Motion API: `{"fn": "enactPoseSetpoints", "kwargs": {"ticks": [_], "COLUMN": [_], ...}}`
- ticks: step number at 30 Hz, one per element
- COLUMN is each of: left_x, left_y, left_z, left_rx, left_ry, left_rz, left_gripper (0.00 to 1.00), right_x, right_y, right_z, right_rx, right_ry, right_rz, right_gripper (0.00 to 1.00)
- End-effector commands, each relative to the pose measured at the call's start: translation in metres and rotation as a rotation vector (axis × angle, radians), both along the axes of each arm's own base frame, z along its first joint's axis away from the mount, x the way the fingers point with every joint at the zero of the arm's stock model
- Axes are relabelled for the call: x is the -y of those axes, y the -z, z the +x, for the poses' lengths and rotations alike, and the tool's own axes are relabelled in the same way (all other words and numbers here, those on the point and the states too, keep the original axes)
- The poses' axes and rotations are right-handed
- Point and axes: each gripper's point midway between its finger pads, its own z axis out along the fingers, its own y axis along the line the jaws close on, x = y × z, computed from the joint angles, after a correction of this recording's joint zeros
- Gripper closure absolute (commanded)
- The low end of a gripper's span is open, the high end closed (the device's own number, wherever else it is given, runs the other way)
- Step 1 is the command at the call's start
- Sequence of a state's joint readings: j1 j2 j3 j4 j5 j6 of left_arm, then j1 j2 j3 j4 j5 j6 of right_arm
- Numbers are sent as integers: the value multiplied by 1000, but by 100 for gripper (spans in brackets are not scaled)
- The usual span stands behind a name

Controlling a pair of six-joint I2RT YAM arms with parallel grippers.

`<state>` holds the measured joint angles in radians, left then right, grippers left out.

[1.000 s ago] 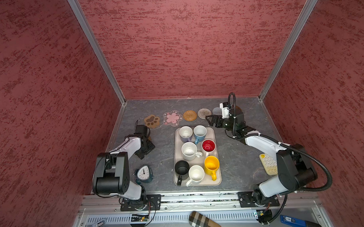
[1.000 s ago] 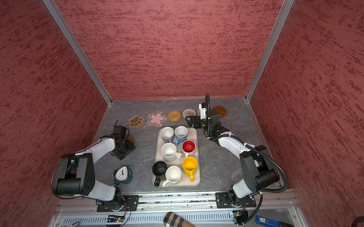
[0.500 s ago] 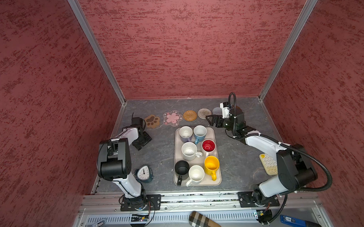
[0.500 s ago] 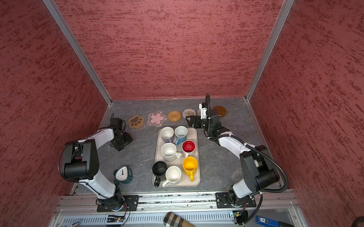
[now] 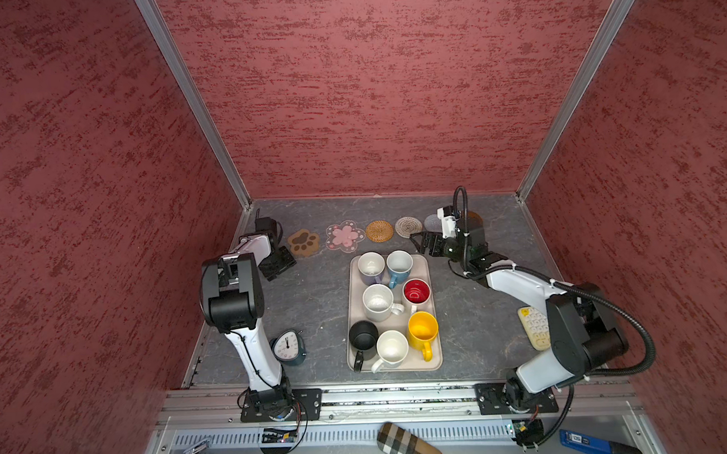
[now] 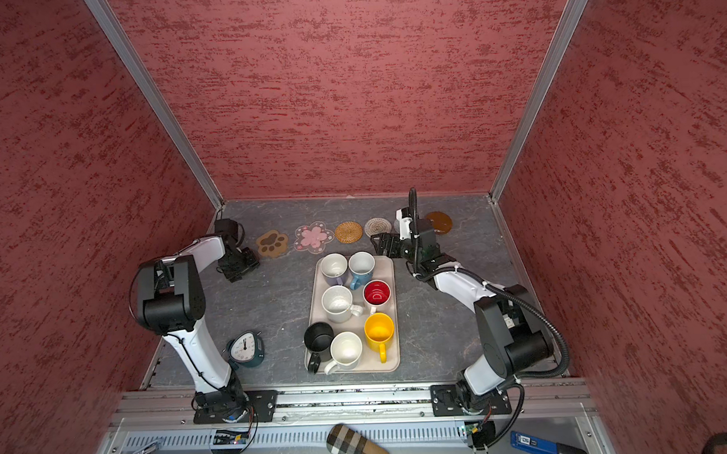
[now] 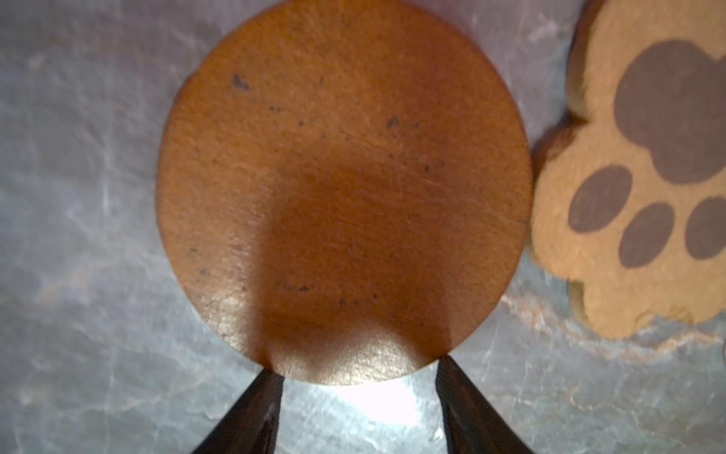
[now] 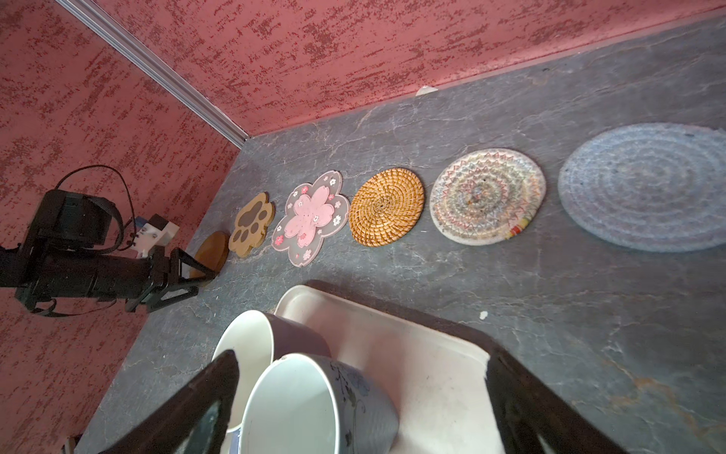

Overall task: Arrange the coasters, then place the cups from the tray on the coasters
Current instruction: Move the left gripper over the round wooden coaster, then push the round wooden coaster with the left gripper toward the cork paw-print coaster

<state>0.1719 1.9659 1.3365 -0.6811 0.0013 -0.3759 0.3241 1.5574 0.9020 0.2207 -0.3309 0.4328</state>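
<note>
Grey tabletop [image 5: 314, 304]; tray [image 5: 435, 360] holds seven cups [image 5: 377, 302].

Tan paw coaster [image 7: 644, 173] with dark brown pads, pink flower coaster [image 8: 310, 216], yellow cup [image 5: 422, 332]

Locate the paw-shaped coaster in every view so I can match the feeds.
Top views: far end of the table, just right of the left tool.
Left wrist: right edge, beside the brown disc.
Right wrist: left of centre.
Shared landmark: the brown disc.
</note>
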Motion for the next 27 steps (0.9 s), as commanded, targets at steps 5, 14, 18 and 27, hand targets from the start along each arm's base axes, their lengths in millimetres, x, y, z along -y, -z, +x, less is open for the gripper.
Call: {"fn": "enactPoseSetpoints", "kwargs": {"ticks": [5, 14, 18, 27], "left_x": [-16, -20, -21, -21], "left_y": [10, 12, 10, -6], "left_z": [18, 43, 52, 52], "left_rx": [-18, -13, -8, 41], "left_ry": [11, 51, 60, 57], "left_rz": [-11, -8, -14, -35], "left_gripper": [38, 39, 39, 28], "right_x": [-1, -3, -3, -2], "right_y": [-15, -15, -13, -15], "right_z": [11, 12, 12, 14], "right_rx": [54, 50, 46, 51], "right_ry": [-1, -4, -7, -5], "right_rz": [-1, 0, -1, -11], "right_gripper": [1, 1, 1, 1]}}
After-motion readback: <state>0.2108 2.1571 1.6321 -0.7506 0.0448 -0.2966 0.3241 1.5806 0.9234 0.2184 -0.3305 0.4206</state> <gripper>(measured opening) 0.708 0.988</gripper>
